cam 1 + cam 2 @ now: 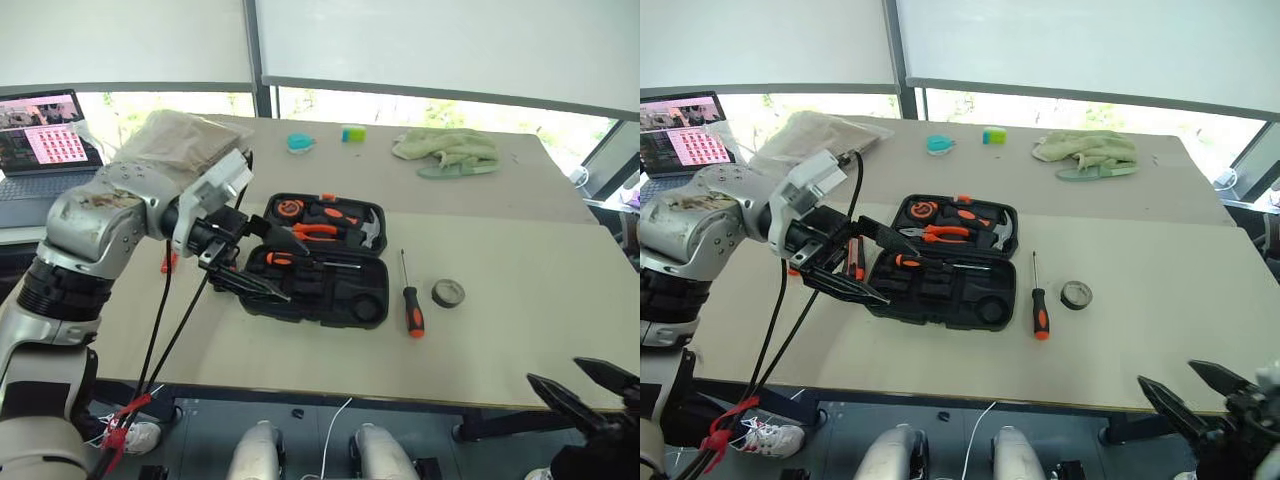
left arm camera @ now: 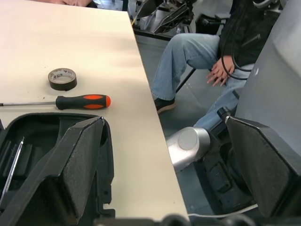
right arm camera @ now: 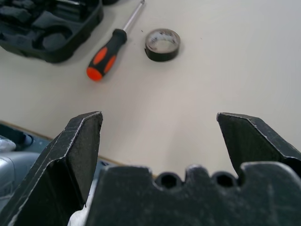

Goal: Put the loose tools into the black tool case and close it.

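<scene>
The black tool case lies open in the middle of the table. Its far half holds orange-handled pliers and a hammer. A small orange-handled screwdriver lies in its near half. A black-and-orange screwdriver and a dark tape roll lie loose to the case's right. An orange-and-black tool sits at the case's left edge, partly hidden. My left gripper hovers open and empty above the case's left side. My right gripper is open and empty off the table's front right edge.
At the back of the table lie a green cloth, a teal object, a small green block and a plastic bag. A laptop stands at the far left. A seated person is beside the table.
</scene>
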Robot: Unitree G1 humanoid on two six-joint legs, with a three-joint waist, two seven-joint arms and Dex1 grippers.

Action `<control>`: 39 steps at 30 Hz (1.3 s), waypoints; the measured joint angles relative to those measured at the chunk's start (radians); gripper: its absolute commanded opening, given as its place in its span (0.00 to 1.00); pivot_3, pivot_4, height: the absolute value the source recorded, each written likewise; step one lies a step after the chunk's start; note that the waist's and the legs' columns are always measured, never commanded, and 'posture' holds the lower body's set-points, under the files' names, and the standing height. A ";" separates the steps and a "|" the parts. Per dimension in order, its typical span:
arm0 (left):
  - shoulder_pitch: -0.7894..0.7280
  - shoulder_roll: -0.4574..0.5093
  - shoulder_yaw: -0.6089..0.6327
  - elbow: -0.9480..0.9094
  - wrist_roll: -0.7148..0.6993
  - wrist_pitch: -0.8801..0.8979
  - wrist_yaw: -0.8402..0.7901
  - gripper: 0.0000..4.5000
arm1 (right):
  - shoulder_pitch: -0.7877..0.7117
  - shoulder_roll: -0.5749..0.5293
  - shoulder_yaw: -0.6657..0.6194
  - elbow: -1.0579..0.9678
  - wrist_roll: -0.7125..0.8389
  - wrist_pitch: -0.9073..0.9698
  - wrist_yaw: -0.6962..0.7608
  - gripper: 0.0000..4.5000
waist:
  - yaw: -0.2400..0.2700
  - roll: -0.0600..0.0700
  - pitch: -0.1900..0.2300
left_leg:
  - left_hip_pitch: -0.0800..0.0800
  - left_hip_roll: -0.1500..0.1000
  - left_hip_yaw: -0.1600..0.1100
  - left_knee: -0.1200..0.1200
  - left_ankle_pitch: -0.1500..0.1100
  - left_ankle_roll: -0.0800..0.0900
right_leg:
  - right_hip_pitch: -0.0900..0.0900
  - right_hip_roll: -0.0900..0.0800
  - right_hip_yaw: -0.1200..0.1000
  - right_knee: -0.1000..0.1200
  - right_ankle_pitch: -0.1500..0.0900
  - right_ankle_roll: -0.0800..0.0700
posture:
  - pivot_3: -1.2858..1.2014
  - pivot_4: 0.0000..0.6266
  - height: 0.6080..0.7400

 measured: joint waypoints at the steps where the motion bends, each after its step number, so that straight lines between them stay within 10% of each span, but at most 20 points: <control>1: 0.002 -0.002 -0.004 0.000 0.007 -0.011 0.000 0.99 | -0.057 -0.009 0.064 0.002 -0.008 0.007 -0.031 1.00 | -0.002 0.000 0.000 | 0.000 0.000 0.000 0.000 0.000 0.000 | 0.000 0.000 0.000 0.000 0.002 -0.003 | 0.52 0.24 1.00; 8: 0.021 -0.003 -0.011 -0.016 0.057 -0.039 0.000 0.99 | -0.444 -0.023 0.494 0.114 -0.123 0.081 -0.243 1.00 | 0.010 0.000 0.001 | -0.004 -0.002 0.003 -0.001 0.000 0.000 | -0.002 0.000 0.000 0.000 0.002 -0.002 | 0.52 0.24 1.00; 17: 0.033 -0.020 0.009 -0.017 0.116 -0.057 0.032 0.99 | -0.559 0.063 0.706 0.252 -0.248 0.147 -0.382 1.00 | 0.013 0.000 0.001 | -0.013 -0.002 0.003 0.001 0.000 0.001 | -0.012 0.001 0.000 0.003 0.005 0.004 | 0.52 0.24 1.00; 19: 0.034 -0.020 0.013 -0.016 0.117 -0.057 0.035 1.00 | -0.574 0.086 0.732 0.253 -0.277 0.144 -0.401 0.83 | 0.011 -0.001 0.001 | -0.013 -0.002 0.003 0.001 0.000 0.001 | -0.013 0.001 0.000 0.004 0.005 0.004 | 0.52 0.24 1.00; 27: 0.034 -0.029 0.014 0.011 0.155 -0.067 0.038 1.00 | -0.598 0.206 0.728 0.253 -0.338 0.156 -0.514 0.25 | 0.000 -0.001 0.001 | -0.013 -0.001 0.003 0.001 0.000 0.001 | -0.014 0.003 0.000 0.007 0.004 0.002 | 0.52 0.24 1.00; 39: 0.063 -0.042 0.033 0.023 0.174 -0.093 0.051 1.00 | -0.747 0.326 0.462 0.054 -0.121 0.397 -0.640 0.23 | 0.002 0.000 0.001 | -0.014 -0.001 0.003 0.001 0.000 0.000 | -0.015 0.002 0.001 0.007 0.004 0.002 | 0.52 0.24 1.00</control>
